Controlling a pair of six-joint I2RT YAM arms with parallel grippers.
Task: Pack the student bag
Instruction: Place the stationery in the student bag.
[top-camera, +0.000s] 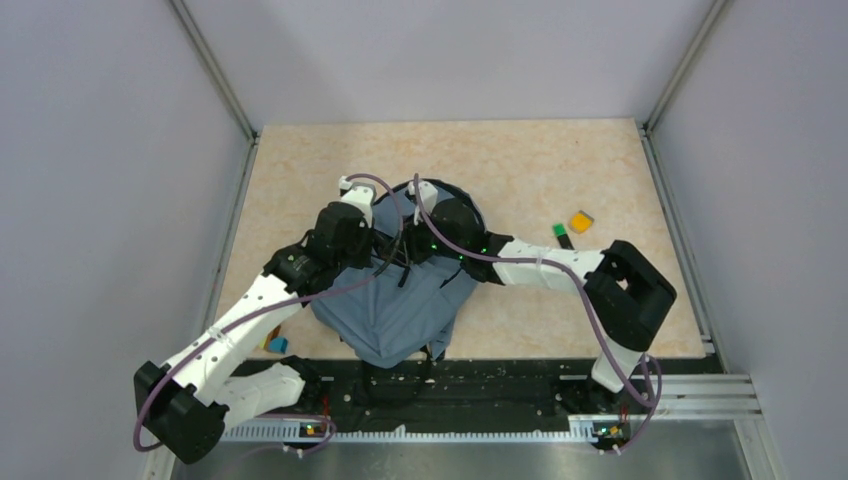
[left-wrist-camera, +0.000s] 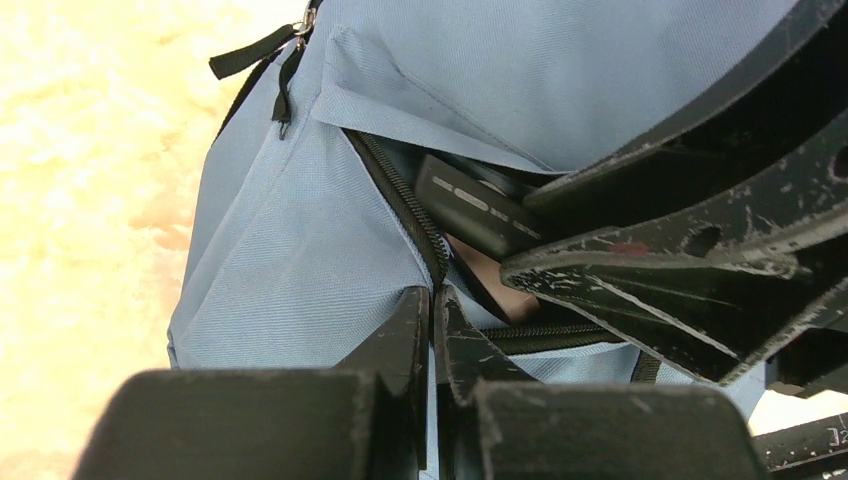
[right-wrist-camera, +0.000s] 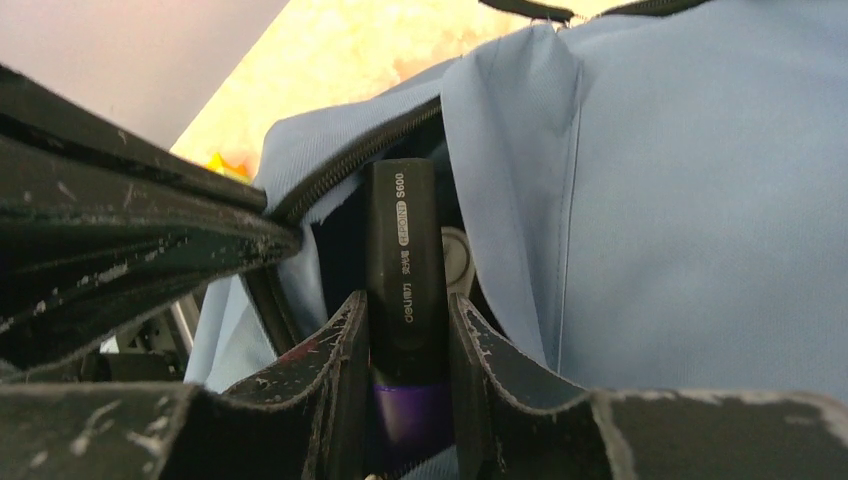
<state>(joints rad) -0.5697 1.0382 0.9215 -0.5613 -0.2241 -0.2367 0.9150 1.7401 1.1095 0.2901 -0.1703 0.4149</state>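
The right jaws pinch a black marker (right-wrist-camera: 402, 250) low on its barrel, one jaw on each side, just above a purple band. The marker points to 12 o'clock in the right wrist view, its far end inside the open mouth of the student bag (right-wrist-camera: 680, 200). Along the barrel "S600" and "deli" can be read; a small label between them is too fine to make out. The left jaws are pressed together on a thin fold of the bag's fabric at the edge of the opening, right beside the black zipper (left-wrist-camera: 400, 200); in the left wrist view that grip sits at 6 o'clock and the marker (left-wrist-camera: 470, 205) lies just past it, in the gap. Two black zipper pulls (left-wrist-camera: 285, 75) hang at 11 o'clock. From above, the bag (top-camera: 400, 315) lies at the middle of the counter (top-camera: 520, 170), both arms meeting over its 12 o'clock end. An orange block (top-camera: 580, 221) and a green-and-black piece (top-camera: 562, 235) lie close together at its 2 o'clock.
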